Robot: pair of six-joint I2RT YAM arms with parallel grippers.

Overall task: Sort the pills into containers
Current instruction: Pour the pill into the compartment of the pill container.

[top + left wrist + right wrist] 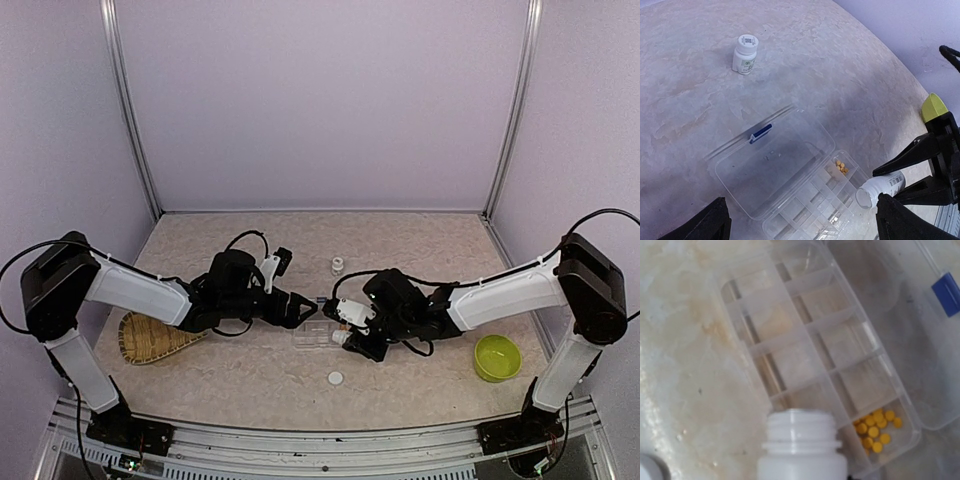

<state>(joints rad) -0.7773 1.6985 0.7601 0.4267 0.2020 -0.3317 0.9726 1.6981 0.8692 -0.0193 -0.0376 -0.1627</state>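
The container [318, 336] is a clear compartment box lying open on the table, its lid [770, 170] folded flat beside it. Several orange-yellow pills [875, 429] lie in one corner compartment [841, 166]. My right gripper [345, 322] is shut on an uncapped white pill bottle [801, 445], which is tipped on its side. The bottle's mouth [865, 196] sits at the box's edge, just beside the compartment with the pills. My left gripper [305, 305] hovers open at the box's left side, its fingers [710, 222] spread wide with nothing between them.
A second white bottle [338, 264], capped, stands behind the box. A loose white cap [335, 378] lies in front of it. A lime-green bowl [497, 357] sits at the right and a woven bamboo tray [150, 337] at the left, under my left arm.
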